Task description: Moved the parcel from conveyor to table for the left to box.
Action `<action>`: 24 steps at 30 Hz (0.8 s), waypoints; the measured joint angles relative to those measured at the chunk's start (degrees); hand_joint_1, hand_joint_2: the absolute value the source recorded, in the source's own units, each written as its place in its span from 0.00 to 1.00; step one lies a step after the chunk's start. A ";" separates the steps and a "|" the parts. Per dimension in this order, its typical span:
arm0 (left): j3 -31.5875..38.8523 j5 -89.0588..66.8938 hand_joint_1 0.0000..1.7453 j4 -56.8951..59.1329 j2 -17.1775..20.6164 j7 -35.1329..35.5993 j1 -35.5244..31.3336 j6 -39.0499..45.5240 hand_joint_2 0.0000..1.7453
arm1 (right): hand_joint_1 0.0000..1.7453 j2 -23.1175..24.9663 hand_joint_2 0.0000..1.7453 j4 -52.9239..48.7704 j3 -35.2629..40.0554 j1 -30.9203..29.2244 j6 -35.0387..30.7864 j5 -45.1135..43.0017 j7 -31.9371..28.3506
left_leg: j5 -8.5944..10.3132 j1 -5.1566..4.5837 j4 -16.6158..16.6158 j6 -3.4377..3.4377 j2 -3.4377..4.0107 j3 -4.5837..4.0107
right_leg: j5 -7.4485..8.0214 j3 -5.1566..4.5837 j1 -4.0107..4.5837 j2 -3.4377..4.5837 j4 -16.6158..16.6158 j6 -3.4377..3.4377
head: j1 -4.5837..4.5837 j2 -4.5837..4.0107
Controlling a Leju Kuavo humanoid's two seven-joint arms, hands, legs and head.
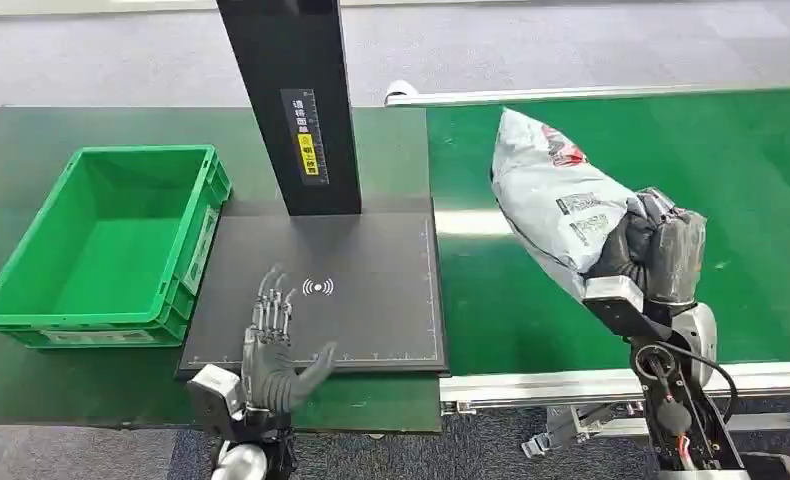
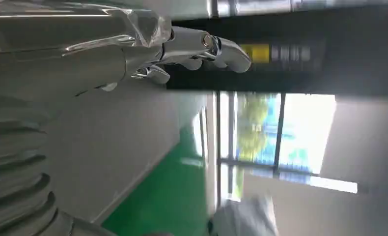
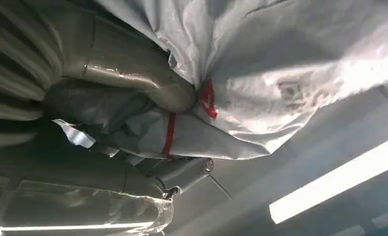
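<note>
My right hand (image 1: 656, 250) grips the near end of a grey plastic parcel (image 1: 553, 195) with red and black print, holding it up over the green conveyor belt (image 1: 751, 200). Up close, the right wrist view has the thumb (image 3: 133, 73) pressed into the crumpled grey parcel (image 3: 290, 73). My left hand (image 1: 271, 345) is held up open with fingers spread over the near edge of the black scanning mat (image 1: 361, 260); it holds nothing. Its fingers (image 2: 197, 49) stretch out in the left wrist view. The green box (image 1: 111, 240) stands to the left of the mat with nothing in it.
A black post (image 1: 296, 100) with a yellow label rises from the far side of the mat. The belt's metal rail (image 1: 571, 385) runs along its near edge. The dark green table (image 1: 31, 130) lies under the box and mat.
</note>
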 measured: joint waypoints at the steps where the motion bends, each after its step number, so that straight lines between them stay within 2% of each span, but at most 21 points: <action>1: 0.02 0.59 0.00 0.07 -0.11 -0.02 -0.46 0.63 1.00 | 1.00 0.79 1.00 0.00 0.74 -0.69 -0.65 0.46 0.07 | 0.00 0.00 0.00 0.00 0.03 0.04 | 0.00 -0.01 0.00 0.04 0.00 0.00 | 0.04 -0.02; 7: -0.02 1.76 0.00 0.15 -0.59 -0.04 -1.38 1.74 1.00 | 1.00 3.10 1.00 0.00 3.30 -2.55 -1.35 1.43 0.16 | 0.01 0.00 0.00 0.00 -0.08 -0.02 | -0.01 0.00 0.00 -0.05 0.00 0.01 | 0.04 -0.02; 11: 0.07 4.41 0.00 0.57 -0.63 -0.02 -1.89 3.75 1.00 | 1.00 4.30 1.00 2.79 8.92 -6.23 0.84 14.36 3.84 | -0.01 0.00 -0.02 -0.01 0.20 -0.01 | 0.00 -0.06 0.00 0.20 0.00 0.00 | 0.06 -0.02; 14: 0.07 6.18 0.00 1.25 -0.92 -0.02 -2.71 4.08 1.00 | 1.00 6.78 1.00 8.49 16.68 -8.86 12.48 15.43 4.90 | 0.01 0.06 -0.02 -0.03 0.14 0.06 | -0.01 -0.04 0.05 0.15 0.00 -0.01 | 0.07 -0.02; 17: 0.28 8.17 0.00 1.95 -1.31 -0.02 -3.37 4.10 1.00 | 1.00 8.59 1.00 15.99 24.79 -10.29 20.32 16.13 4.57 | 0.03 0.13 -0.02 -0.05 0.01 0.02 | -0.01 -0.04 0.12 0.04 0.01 -0.01 | 0.04 -0.02; 21: 0.39 8.45 0.00 3.43 -1.38 0.11 -4.73 2.95 1.00 | 1.00 10.38 1.00 26.30 33.86 -11.19 32.71 10.74 1.52 | 0.02 0.12 -0.01 -0.04 0.00 0.00 | -0.02 -0.03 0.12 0.03 -0.01 -0.01 | 0.04 -0.02; 24: 0.42 8.50 0.00 4.50 -1.38 0.15 -5.27 2.77 1.00 | 1.00 11.32 1.00 31.65 38.01 -11.56 34.69 8.43 0.44 | -0.02 0.10 -0.01 -0.03 0.07 0.02 | -0.02 -0.04 0.09 0.08 -0.04 -0.01 | 0.07 -0.02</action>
